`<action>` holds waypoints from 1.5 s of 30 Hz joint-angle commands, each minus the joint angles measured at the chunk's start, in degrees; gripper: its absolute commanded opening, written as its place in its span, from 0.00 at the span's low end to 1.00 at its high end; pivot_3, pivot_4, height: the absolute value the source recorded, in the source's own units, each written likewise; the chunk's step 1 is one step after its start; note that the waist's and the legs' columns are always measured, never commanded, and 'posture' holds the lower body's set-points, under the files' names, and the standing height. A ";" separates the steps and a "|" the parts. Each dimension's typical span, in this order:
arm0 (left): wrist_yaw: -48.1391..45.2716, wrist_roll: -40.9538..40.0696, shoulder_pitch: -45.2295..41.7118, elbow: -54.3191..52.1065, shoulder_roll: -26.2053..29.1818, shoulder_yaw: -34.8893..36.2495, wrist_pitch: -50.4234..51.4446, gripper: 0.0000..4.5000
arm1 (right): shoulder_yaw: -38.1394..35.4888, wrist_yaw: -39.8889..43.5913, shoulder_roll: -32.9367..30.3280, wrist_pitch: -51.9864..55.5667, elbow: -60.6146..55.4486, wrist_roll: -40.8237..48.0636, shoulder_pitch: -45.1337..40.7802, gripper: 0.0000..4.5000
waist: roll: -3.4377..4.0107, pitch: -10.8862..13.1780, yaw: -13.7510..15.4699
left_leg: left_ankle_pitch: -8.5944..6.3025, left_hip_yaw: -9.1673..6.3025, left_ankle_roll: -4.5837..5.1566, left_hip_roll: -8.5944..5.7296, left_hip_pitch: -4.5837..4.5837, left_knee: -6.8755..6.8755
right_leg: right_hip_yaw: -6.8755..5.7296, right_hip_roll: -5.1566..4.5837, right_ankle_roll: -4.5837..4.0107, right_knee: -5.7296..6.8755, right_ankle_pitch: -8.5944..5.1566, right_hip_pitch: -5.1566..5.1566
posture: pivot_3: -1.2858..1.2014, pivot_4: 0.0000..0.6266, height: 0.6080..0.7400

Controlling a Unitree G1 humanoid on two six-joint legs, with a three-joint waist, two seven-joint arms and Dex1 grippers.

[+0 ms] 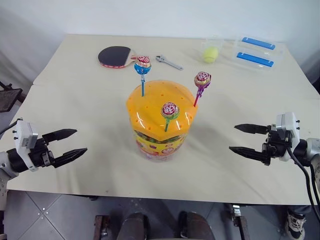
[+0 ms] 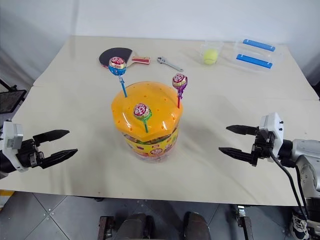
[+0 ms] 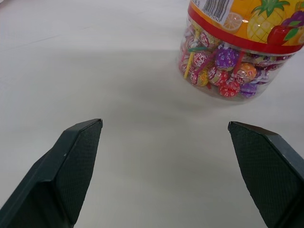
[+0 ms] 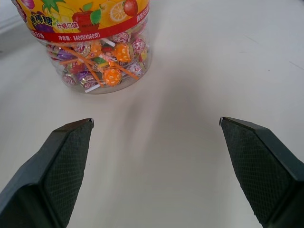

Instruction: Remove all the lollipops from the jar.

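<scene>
The jar [image 1: 161,120] stands mid-bench [image 1: 75,100], with three lollipops [image 1: 170,111] stuck upright in its orange lid's holes. The left gripper [image 1: 70,144] and right gripper [image 1: 241,138] hover on either side, well apart from it, both spread wide and empty.

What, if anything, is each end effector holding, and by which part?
Nothing is held. The left end effector and right end effector are both open above the table, apart from the jar, whose three lollipops stand in its lid.
</scene>
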 commanded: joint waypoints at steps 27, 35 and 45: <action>-3.64 -4.40 -41.78 -1.69 -1.64 -15.69 6.99 1.00 | -12.02 3.41 -2.27 4.62 -18.05 20.22 -0.60 0.99 | -0.06 -0.03 0.15 | -0.01 -0.04 0.02 -0.09 -0.02 0.18 | 0.02 -0.01 -0.01 0.23 0.01 0.00 | 0.52 0.24 1.00; -10.74 -5.81 -52.45 2.57 -10.05 -21.54 7.19 1.00 | -15.26 -3.00 -0.91 5.72 -24.63 21.95 3.70 0.99 | -0.12 -0.02 0.30 | -0.03 -0.06 0.05 -0.09 -0.07 0.27 | 0.02 0.01 -0.01 0.25 0.01 -0.01 | 0.52 0.24 1.00; -16.21 -4.17 -55.98 7.74 -13.67 -23.13 6.14 0.55 | -17.02 -4.76 -1.44 3.67 -25.10 21.24 5.93 1.00 | -0.14 -0.01 0.14 | -0.06 -0.06 0.12 -0.08 -0.11 0.49 | 0.02 0.01 -0.01 0.32 0.01 0.00 | 0.52 0.24 1.00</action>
